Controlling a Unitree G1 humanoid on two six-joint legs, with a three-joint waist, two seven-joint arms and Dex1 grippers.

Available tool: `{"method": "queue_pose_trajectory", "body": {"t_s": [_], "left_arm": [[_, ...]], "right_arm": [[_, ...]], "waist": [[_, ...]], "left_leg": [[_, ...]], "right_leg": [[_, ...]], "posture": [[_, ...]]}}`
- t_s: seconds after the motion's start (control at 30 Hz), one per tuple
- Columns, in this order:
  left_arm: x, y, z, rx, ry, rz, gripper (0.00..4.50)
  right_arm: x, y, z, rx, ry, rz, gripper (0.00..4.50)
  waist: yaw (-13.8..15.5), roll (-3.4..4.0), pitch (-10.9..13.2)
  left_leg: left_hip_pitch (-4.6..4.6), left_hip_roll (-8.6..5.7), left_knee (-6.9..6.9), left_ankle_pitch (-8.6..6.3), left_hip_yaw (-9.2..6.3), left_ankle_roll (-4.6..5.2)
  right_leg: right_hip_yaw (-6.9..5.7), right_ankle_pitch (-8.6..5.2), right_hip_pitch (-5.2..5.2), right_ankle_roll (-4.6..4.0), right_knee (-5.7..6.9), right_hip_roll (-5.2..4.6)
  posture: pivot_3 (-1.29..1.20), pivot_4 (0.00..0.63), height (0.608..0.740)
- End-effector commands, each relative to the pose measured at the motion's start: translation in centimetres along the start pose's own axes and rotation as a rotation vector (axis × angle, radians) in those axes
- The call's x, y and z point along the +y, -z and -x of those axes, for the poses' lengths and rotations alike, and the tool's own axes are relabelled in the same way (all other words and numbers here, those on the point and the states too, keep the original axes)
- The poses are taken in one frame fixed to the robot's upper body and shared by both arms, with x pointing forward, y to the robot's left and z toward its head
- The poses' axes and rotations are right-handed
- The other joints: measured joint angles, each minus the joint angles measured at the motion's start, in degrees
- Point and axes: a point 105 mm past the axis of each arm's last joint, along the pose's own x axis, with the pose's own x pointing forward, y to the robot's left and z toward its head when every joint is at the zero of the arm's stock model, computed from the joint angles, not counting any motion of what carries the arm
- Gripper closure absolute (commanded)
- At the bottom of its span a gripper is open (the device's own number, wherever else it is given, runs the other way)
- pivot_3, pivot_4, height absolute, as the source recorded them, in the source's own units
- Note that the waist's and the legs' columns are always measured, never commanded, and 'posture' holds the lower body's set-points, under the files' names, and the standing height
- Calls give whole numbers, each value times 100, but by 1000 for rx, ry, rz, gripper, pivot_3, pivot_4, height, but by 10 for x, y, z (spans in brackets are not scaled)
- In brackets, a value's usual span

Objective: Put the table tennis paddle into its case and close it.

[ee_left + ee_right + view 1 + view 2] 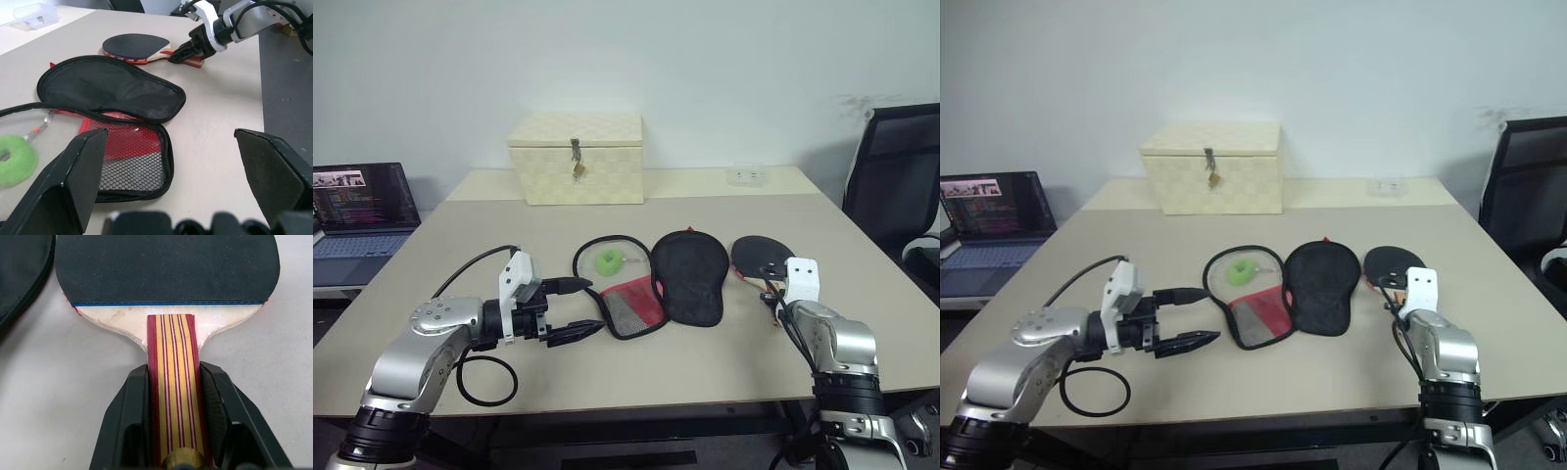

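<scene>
The table tennis paddle (166, 269) lies flat on the table (705, 362) at the right, black face up. My right gripper (173, 369) is shut on its striped wooden handle, one finger pressed against each side. The case (688, 274) lies unzipped and spread open at the table's middle, its black half beside the paddle and its red mesh half (631, 304) to the left. A green zip tag (610, 260) rests inside the zip loop. My left gripper (595, 306) stands open just left of the mesh half, holding nothing.
A cream checkered box (576, 157) with a metal latch stands at the back of the table. A laptop (362, 211) sits on a side desk at the left, and a black chair (901, 186) stands at the right. A black cable loop (487, 380) lies under my left arm.
</scene>
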Motion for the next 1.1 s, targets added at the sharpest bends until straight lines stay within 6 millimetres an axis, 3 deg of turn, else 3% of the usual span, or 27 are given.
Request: {"method": "queue_pose_trajectory", "body": {"t_s": [0.03,0.13,0.23,0.4,0.53,0.7,0.93,1.1], "left_arm": [[1,-13,5,-20,-12,-59,0],[1,-12,6,-20,-14,-59,0],[1,-12,6,-18,-15,-57,0],[2,-12,5,-20,-11,-57,0],[2,-13,5,-19,-8,-56,0],[2,-13,5,-18,-9,-57,0],[2,-17,9,-29,-30,-56,0],[14,-32,17,-83,-81,-52,0]], "right_arm": [[-3,-53,15,-202,29,-6,3396],[13,-68,29,-261,-22,-3,3396],[46,-73,47,-280,-128,-4,3396],[103,-56,70,-226,-307,-29,3396],[128,-43,76,-183,-374,-27,3397],[140,-36,70,-158,-402,-14,3397],[140,-27,55,-132,-379,-12,3397],[139,-18,48,-110,-362,3,3397]], "waist": [[1,9,6],[1,10,6],[-10,11,6],[-8,11,6],[9,11,6],[67,10,6],[40,11,6],[20,10,6]], "left_leg": [[-8,0,-2,0,0,0],[-28,-1,-16,-1,4,0],[-72,3,-20,-1,3,0],[-101,8,-22,-1,-10,1],[-102,8,-17,-1,-13,0],[-107,1,-5,-1,-13,0],[-106,5,-8,-1,-12,1],[-106,5,-9,-1,-13,1]], "right_leg": [[1,0,-9,0,0,0],[3,-2,-39,-4,3,0],[1,4,-92,-16,11,2],[-12,12,-115,-39,9,3],[-14,11,-113,-37,10,-4],[-17,5,-106,-12,4,-8],[-16,11,-109,-23,6,-8],[-16,10,-110,-23,6,-7]], "posture": [[0,150,740],[0,150,740],[0,150,740],[0,150,740],[0,150,740],[0,150,740],[0,150,740],[0,150,740]]}}
